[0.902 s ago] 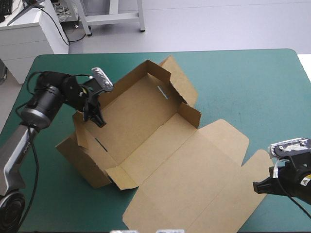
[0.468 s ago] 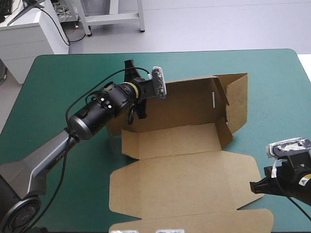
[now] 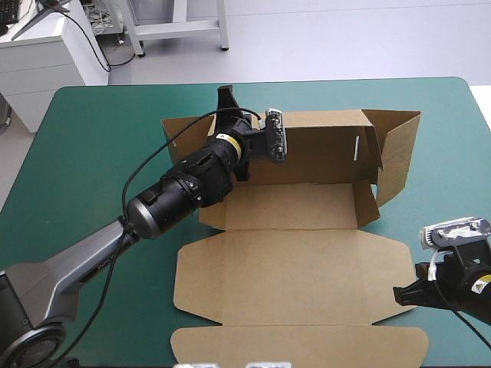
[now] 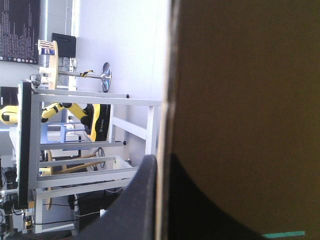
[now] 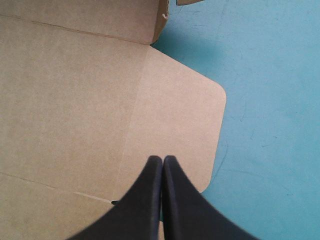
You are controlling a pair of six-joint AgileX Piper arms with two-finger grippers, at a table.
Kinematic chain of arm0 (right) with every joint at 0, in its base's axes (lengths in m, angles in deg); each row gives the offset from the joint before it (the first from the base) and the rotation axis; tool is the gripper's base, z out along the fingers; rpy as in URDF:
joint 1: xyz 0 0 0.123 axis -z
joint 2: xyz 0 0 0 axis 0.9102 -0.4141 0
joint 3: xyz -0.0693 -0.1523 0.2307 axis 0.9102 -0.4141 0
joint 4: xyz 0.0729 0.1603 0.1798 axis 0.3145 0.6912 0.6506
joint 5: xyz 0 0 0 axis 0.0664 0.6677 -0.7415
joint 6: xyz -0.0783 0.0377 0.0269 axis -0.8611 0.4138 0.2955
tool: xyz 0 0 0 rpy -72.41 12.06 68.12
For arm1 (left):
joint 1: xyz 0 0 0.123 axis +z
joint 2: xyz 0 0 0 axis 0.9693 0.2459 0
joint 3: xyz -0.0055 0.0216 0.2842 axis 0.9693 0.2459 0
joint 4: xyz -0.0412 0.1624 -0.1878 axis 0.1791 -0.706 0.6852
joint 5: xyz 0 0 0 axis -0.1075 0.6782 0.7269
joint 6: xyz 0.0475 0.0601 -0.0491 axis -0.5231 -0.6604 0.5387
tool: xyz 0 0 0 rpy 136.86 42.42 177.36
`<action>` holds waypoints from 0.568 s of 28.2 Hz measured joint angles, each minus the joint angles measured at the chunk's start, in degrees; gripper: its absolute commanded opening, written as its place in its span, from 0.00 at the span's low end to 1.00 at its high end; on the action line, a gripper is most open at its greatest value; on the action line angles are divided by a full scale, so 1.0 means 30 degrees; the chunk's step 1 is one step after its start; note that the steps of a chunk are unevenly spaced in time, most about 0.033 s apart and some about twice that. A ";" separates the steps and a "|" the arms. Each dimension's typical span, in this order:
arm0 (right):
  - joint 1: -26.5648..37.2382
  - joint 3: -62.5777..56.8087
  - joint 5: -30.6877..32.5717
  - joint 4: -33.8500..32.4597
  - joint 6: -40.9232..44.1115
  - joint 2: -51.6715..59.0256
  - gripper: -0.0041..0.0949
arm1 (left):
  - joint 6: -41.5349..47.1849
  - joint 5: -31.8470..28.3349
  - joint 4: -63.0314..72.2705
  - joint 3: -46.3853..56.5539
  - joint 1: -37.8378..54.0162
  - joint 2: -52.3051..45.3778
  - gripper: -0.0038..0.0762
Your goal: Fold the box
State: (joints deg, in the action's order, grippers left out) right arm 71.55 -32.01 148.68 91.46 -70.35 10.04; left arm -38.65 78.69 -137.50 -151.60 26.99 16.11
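Observation:
The brown box [image 3: 307,253] lies across the table's middle. Its long far wall [image 3: 322,153] and right end wall [image 3: 399,153] stand up, and the lid [image 3: 291,337] lies flat toward the near edge. My left gripper [image 3: 230,123] is shut on the far wall's top edge near its left end. In the left wrist view the board's edge [image 4: 165,75] runs between the black fingers [image 4: 140,200]. My right gripper [image 3: 400,295] is shut with nothing in it, by the lid's right side. In the right wrist view its tip [image 5: 163,159] hovers over the rounded side flap [image 5: 175,115].
The teal-green cover [image 3: 445,138] shows to the right of the box and along the left side [image 3: 84,153]. A white cabinet [image 3: 46,54] stands beyond the table's far left corner. The near edge of the lid lies close to the table's front edge.
My left gripper has swung the box round and carried it right, so the far wall now runs along the table's far edge. The right gripper has barely moved.

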 measured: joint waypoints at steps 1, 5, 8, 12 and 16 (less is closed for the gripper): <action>0.0000 0.0000 0.0000 0.0000 0.0000 0.0000 0.02 | 0.0609 0.0086 -0.0562 0.0108 -0.0177 0.0022 0.04; 0.0000 0.0000 -0.0019 0.0000 0.0000 0.0000 0.02 | 0.3663 0.0166 -0.4463 0.1515 -0.0900 0.0131 0.04; 0.0000 0.0000 -0.0019 0.0000 0.0000 0.0000 0.02 | 0.6201 0.0124 -0.7262 0.3054 -0.1375 0.0293 0.04; 0.0000 0.0000 -0.0036 0.0000 0.0013 0.0000 0.02 | 1.0702 0.0238 -1.1241 0.4947 -0.1968 0.0410 0.04; 0.0000 0.0000 -0.0057 0.0015 -0.0057 0.0000 0.02 | 1.3276 0.1195 -1.4019 0.6630 -0.2108 0.0410 0.04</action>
State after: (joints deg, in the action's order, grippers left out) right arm 71.55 -32.01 148.51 91.50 -70.52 10.04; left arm 1.17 82.27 -179.56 -131.71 20.67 17.34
